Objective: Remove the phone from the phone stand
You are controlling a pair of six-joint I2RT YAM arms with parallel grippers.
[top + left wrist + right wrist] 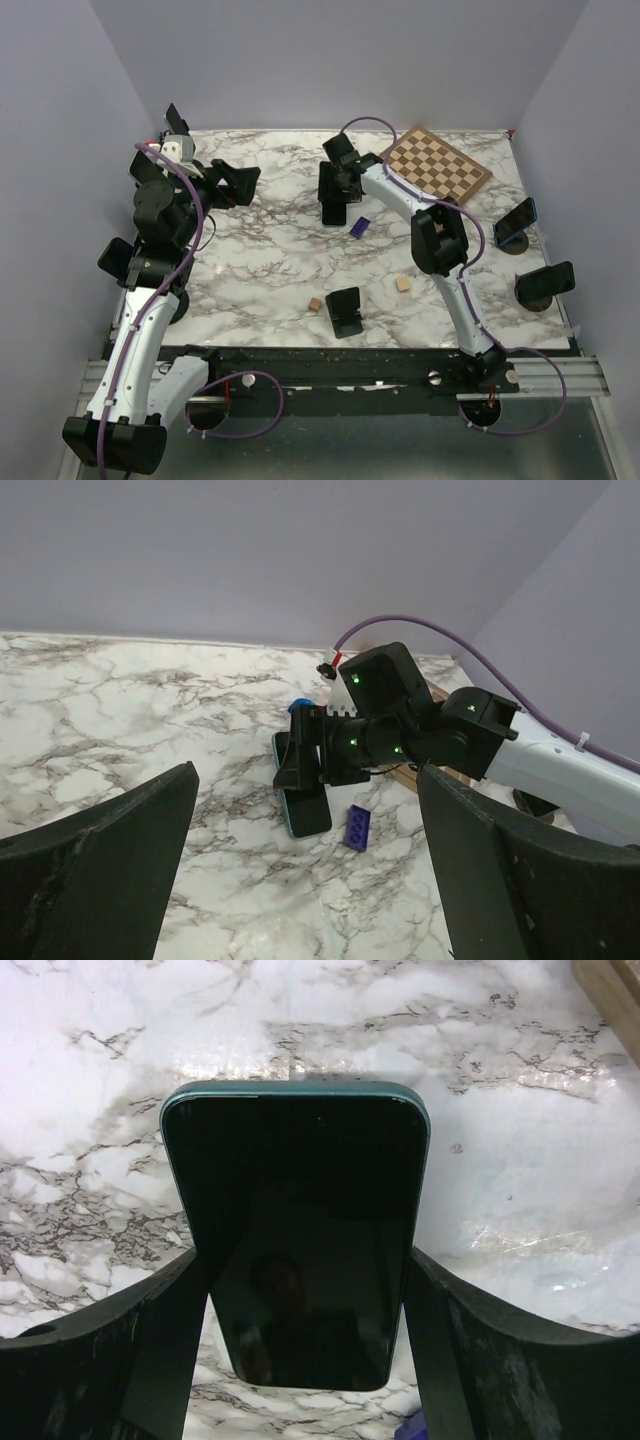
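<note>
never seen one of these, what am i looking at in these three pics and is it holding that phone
Two robot arms are bolted at the near edge of a marble table. One picture looks down from above; the other two come from cameras on each wrist. The right gripper has its fingers on either side of a dark phone, seemingly gripping its edges. The left gripper is wide open, holding nothing. Also on the table: a chessboard, a blue brick, two small wooden cubes, and other phones on stands.
</note>
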